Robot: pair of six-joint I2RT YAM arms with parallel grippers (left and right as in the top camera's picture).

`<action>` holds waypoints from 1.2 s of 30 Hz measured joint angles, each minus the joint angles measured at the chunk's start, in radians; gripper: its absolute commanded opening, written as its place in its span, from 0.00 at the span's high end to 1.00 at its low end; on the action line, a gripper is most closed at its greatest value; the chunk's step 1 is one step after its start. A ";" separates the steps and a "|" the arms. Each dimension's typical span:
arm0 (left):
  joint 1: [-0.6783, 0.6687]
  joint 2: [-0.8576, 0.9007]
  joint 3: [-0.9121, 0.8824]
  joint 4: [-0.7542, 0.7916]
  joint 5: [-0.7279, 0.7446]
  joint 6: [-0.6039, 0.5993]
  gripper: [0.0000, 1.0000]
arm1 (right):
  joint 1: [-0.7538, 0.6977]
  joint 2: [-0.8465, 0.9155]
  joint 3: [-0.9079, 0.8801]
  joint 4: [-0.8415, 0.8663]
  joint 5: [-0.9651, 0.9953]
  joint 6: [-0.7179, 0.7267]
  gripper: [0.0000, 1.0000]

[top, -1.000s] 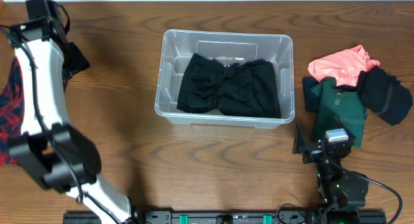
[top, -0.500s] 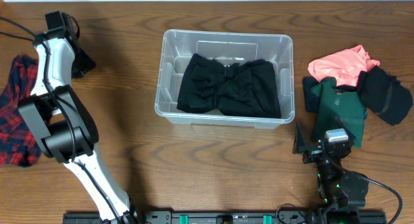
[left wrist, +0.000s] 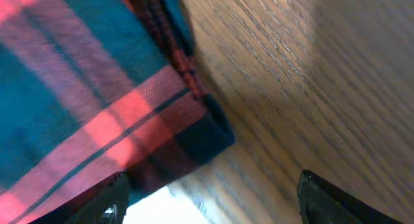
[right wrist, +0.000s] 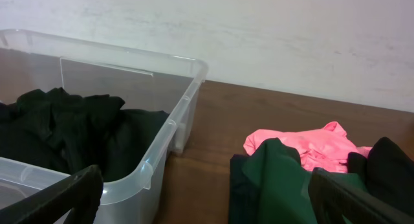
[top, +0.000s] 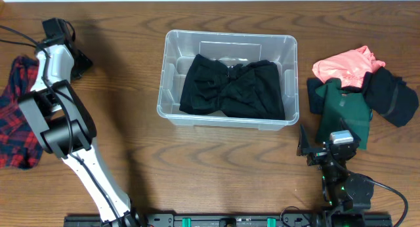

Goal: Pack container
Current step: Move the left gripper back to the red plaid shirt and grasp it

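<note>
We log the container (top: 226,34) at mid-tabletop (top: 197,168), with a black garment (top: 233,89) inside. Left tool (left wrist: 210,208) is spread wide over the edge of the plaid cloth (left wrist: 77,101). Right tool (right wrist: 207,201) is also wide, raised beside the clothes pile (top: 357,89).

place: robot lab | evidence: wood table (top: 216,161), white wall (right wrist: 291,36), mounting rail (top: 230,221)
</note>
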 measured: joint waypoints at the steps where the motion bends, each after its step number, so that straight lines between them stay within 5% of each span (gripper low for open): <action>1: 0.000 0.009 0.000 0.007 0.000 0.002 0.16 | 0.000 0.000 0.000 0.000 0.000 0.000 0.01; 14: 0.041 0.020 0.000 0.064 -0.008 0.024 0.18 | 0.000 0.000 0.000 0.000 0.000 0.000 0.01; 16: 0.051 0.021 0.000 0.067 -0.008 0.023 0.23 | 0.000 0.000 0.000 0.000 0.000 0.000 0.01; 20: 0.068 0.022 0.000 0.066 -0.018 0.023 0.56 | 0.000 0.000 0.000 0.000 0.000 0.000 0.01; 25: 0.080 0.024 0.000 0.060 -0.030 0.027 0.77 | 0.000 0.000 0.000 0.000 0.000 0.000 0.01; 27: 0.081 0.024 0.000 0.056 -0.033 0.024 0.94 | 0.000 0.000 0.000 0.000 0.000 0.000 0.01; 36: 0.078 0.023 0.008 0.013 -0.042 0.030 0.94 | 0.000 0.000 0.000 0.000 0.000 0.000 0.01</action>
